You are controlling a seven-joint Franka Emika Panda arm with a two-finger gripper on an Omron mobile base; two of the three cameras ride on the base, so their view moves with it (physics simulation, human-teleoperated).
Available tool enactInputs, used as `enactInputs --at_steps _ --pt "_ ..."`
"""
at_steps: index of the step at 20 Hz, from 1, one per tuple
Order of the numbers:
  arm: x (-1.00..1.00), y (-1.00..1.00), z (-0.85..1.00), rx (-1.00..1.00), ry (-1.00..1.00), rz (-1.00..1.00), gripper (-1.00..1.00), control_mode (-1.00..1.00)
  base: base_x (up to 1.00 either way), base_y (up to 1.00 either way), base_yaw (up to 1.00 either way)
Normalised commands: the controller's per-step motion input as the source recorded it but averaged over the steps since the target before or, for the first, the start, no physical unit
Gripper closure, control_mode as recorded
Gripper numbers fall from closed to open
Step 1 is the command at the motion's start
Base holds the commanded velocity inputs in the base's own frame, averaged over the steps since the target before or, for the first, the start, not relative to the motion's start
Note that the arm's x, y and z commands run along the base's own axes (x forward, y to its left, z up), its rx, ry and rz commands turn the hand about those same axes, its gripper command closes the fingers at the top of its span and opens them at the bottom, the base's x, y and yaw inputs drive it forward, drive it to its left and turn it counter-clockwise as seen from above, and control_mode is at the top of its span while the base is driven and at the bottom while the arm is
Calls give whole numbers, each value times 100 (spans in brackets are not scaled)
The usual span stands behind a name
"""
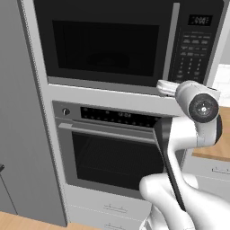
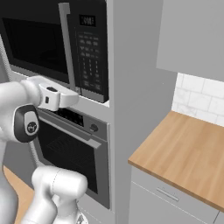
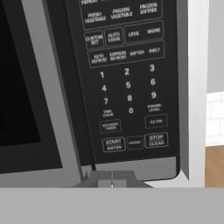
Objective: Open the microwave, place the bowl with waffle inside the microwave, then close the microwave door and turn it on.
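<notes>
The microwave (image 1: 134,13) is built into the wall column, and the microwave door (image 1: 105,45) lies shut against it. Its vertical grey handle (image 1: 172,40) stands beside the black keypad (image 1: 193,54). My gripper (image 1: 161,86) is shut and holds nothing. It sits just below the keypad's lower left corner. In the right base view the gripper (image 2: 76,97) points at the panel's bottom edge, under the keypad (image 2: 89,57). The hand view looks closely at the keypad (image 3: 127,87), with the gripper (image 3: 111,181) right under the start button (image 3: 113,144). The bowl with waffle is out of view.
An oven (image 1: 112,152) with a horizontal handle sits directly under the microwave. A wooden counter (image 2: 188,153) runs off to the right, with a grey upper cabinet (image 2: 192,35) above it. A tall grey panel (image 1: 22,134) flanks the column on the left.
</notes>
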Motion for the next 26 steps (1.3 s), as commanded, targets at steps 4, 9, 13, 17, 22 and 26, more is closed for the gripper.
enactInputs --at_steps 4,9,13,17,22,26 --pt "26 0 -6 0 0 0 100 -100 0 0 0" --pt "15 0 -7 0 -3 0 100 -100 0 0 0" --pt "18 -1 -6 0 -5 0 100 -100 0 0 0" --pt "10 -10 -3 0 -6 1 100 -100 0 0 0" --pt "16 -23 -1 1 -2 5 100 -100 0 0 0" --pt "18 -11 -6 0 0 7 100 -100 0 0 0"
